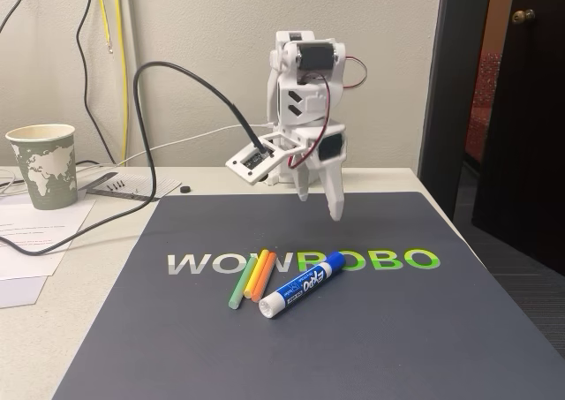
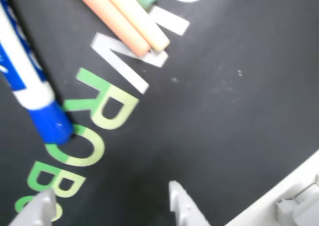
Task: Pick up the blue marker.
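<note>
While the arm hangs behind the WOWROBO lettering point(image 1: 300, 260) in the fixed view, we see the gripper point(image 1: 320, 206) released, fingers parted and empty, above the mat point(image 1: 371, 347), the blue marker point(image 1: 302, 284) lying diagonally just below the lettering, cap touching it, coloured sticks point(image 1: 252, 277) just beside the marker's left.

Office corner with a pale desk against a plain wall.

A light grey-white desk point(image 1: 97, 329) fills the lower frame, carrying a dark grey mat point(image 1: 353, 347) printed "WOWROBO". Behind it, an off-white painted wall point(image 1: 194, 56) spans the upper left, with black and yellow cables point(image 1: 119, 73) hanging down. At the right edge stands a dark wooden door point(image 1: 530, 117) with a brass knob point(image 1: 523, 16), above grey carpet point(image 1: 530, 267).
</note>
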Motion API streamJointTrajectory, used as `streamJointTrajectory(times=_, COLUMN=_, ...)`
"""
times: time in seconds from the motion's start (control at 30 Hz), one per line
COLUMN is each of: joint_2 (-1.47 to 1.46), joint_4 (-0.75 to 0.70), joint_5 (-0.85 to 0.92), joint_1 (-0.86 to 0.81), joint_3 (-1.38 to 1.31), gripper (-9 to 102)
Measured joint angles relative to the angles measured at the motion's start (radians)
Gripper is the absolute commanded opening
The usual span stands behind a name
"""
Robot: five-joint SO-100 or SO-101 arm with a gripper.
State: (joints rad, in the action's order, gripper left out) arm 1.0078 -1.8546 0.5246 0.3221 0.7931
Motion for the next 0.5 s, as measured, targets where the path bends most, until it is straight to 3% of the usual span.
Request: streamJointTrajectory(times=0.5, joint_2=-0.025, joint_4=0.020, joint_5=-0.017, joint_1=0.003, joint_3=-0.025, gripper=27)
